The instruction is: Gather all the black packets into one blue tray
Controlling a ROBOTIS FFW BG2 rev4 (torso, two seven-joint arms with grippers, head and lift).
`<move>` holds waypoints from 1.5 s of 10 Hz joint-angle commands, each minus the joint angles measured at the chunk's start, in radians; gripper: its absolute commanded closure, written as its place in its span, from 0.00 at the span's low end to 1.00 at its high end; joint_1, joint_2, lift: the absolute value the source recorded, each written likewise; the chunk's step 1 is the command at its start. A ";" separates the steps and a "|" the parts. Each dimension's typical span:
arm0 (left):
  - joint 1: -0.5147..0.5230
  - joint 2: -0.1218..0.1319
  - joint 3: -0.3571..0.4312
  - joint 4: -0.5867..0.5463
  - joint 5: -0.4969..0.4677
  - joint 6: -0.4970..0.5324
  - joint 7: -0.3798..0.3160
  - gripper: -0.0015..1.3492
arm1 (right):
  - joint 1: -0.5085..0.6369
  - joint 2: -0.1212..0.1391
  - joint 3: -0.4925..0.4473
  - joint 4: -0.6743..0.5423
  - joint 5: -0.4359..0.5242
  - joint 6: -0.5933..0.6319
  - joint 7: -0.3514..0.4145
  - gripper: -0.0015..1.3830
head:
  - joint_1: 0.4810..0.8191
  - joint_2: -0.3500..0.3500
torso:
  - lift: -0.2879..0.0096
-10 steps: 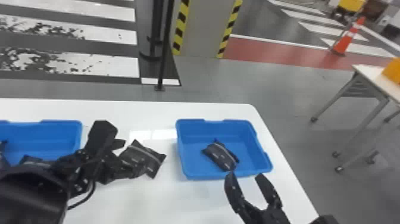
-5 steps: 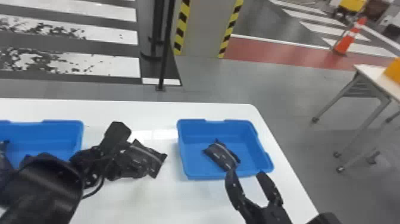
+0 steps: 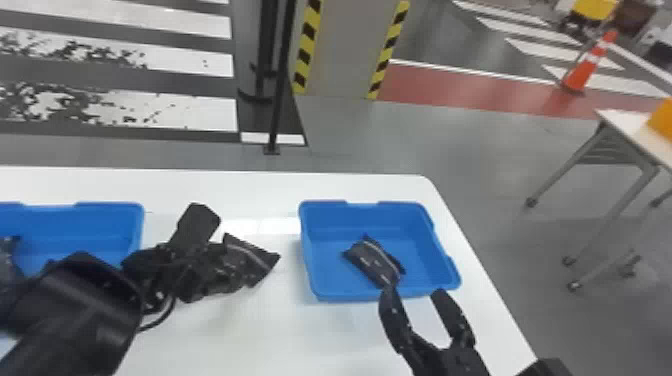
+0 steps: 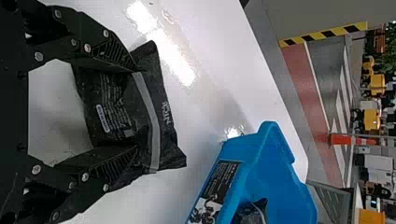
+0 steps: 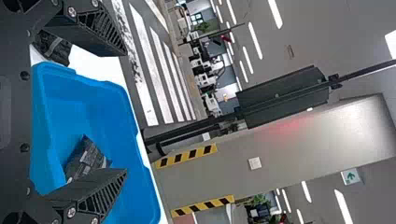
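1. We judge the packet [image 4: 123,109] to be light, soft and slightly slippery; its filling will probably shift when lifted.
2. We should hold it across the middle by both long sides, leaving the flat striped end free. Too hard a squeeze could fold it or make it slip.
3. The packet lies between the fingers of our left hand [image 4: 136,108], which stand partly closed and seem to press on its sides. The striped end juts past the fingertips towards the right tray [image 3: 345,298].
4. That packet is on the worktop [image 3: 250,340], between the two trays and just beside the right tray's left side.
5. Our right hand [image 3: 412,292] is wide open, holding nothing, at the right tray's near edge; another packet [image 3: 372,260] lies inside, close to its fingers.
6. The left tray [image 3: 110,206], at the worktop's left, also has dark contents [image 3: 9,255], likely packets still to move.
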 commanded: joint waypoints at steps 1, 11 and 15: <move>0.015 0.002 -0.005 0.001 0.016 -0.004 0.005 0.89 | 0.003 0.000 -0.002 0.000 -0.006 0.000 0.000 0.10 | 0.63 0.04 | 0.60; 0.509 0.039 0.430 -0.866 -0.218 -0.011 -0.043 0.90 | 0.042 -0.002 -0.006 -0.017 -0.026 0.000 0.000 0.10 | 0.63 0.11 | 0.60; 0.732 0.012 0.675 -1.074 -0.239 -0.006 -0.061 0.90 | 0.044 -0.002 -0.006 -0.007 -0.024 0.002 0.000 0.10 | 0.63 0.36 | 0.60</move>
